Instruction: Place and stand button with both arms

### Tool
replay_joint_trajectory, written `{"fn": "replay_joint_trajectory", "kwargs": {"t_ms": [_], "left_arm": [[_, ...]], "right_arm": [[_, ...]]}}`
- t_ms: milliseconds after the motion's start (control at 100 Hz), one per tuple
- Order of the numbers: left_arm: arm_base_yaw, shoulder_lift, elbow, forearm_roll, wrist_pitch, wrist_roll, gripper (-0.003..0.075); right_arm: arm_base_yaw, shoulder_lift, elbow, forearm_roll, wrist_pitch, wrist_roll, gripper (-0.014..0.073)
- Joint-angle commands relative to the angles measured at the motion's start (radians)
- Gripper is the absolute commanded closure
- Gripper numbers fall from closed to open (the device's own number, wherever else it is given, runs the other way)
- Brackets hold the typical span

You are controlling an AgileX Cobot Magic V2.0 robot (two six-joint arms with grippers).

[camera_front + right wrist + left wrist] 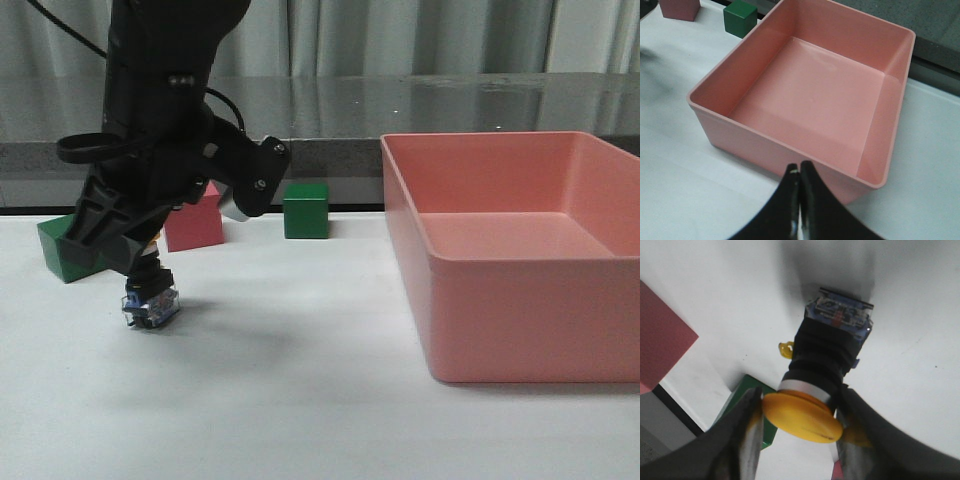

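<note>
front low over table [300, 400], 2 wrist views close, downward

A white table [320, 400] carries everything. A large pink bin [520, 260] is set on its right side, while a green cube [306, 210], a pink cube [195, 225] and a second green cube [65, 250] are lined along the far left edge. The button [150, 300] is seen with its clear-blue base at the tabletop, in front of the cubes.

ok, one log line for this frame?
left gripper: shut on button, base at table | right gripper: shut, empty, in front of bin
</note>
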Motion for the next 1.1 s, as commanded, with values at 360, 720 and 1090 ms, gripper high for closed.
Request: {"fn": "replay_joint_trajectory", "kwargs": {"t_ms": [360, 720, 1090], "left_arm": [[-0.009, -0.054, -0.120, -0.002, 0.116, -0.064, 0.0197], [0.025, -0.168, -0.214, -0.163, 0.196, -0.129, 0.0405], [0.238, -0.434, -0.206, -0.631, 0.157, -0.155, 0.0740]], "right_arm": [[-0.008, 0.005, -0.023, -0.010, -0.070, -0.002, 0.0655], [-0.008, 0.005, -0.023, -0.010, -0.069, -0.002, 0.0655], [-0.008, 0.005, -0.023, -0.010, -0.069, -0.002, 0.0655]]}}
